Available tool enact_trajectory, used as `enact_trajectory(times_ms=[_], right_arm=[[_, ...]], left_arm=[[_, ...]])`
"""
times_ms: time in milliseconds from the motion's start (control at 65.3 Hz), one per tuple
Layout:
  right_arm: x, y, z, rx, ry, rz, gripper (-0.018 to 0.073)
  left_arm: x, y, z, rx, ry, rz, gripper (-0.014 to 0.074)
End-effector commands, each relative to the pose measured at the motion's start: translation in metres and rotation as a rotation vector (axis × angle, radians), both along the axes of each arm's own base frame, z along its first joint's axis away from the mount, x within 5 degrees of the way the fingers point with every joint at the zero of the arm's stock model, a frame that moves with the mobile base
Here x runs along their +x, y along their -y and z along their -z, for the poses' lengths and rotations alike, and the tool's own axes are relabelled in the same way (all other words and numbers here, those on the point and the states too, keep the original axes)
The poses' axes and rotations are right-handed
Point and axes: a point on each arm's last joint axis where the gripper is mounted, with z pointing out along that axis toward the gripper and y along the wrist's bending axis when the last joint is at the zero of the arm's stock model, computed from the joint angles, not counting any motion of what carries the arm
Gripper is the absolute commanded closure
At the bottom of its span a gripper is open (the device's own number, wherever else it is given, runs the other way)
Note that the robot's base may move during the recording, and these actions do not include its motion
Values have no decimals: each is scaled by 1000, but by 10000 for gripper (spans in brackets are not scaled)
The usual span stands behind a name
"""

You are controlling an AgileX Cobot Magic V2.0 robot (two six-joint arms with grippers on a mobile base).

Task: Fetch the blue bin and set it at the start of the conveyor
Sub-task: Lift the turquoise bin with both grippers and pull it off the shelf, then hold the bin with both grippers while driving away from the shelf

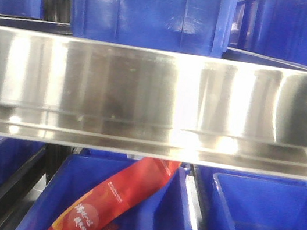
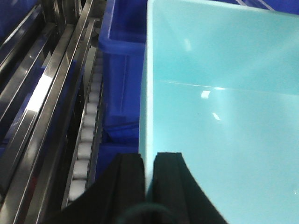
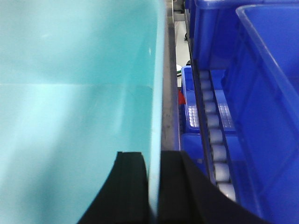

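Between dark blue crates [image 2: 117,70], the left gripper [image 2: 149,159] and right gripper [image 3: 153,159] each pinch a side wall of the pale bin [image 2: 224,130].

The left gripper [image 2: 149,157] clamps the blue bin [image 2: 219,116] by its rim, beside rollers [image 2: 86,140].

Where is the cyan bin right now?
Wrist views only: the bin is between both arms, left pincer gripping its left wall, right pincer its right wall, blue crates alongside.

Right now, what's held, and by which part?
Both hold the blue bin: the left gripper pinches its left wall at the rim, the right gripper its right wall.
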Motion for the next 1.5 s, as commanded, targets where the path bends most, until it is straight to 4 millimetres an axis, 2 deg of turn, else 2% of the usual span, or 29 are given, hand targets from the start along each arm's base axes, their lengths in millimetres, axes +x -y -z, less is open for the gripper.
enact_trajectory(times_ms=[0,1486], right_arm=[[-3,3,-9,-9,59,-6,712],[-3,2,-9,-8,62,-7,712]], left_arm=[[-3,0,-9,-5,57,16,708],[-3,0,-9,-5,57,16,708]])
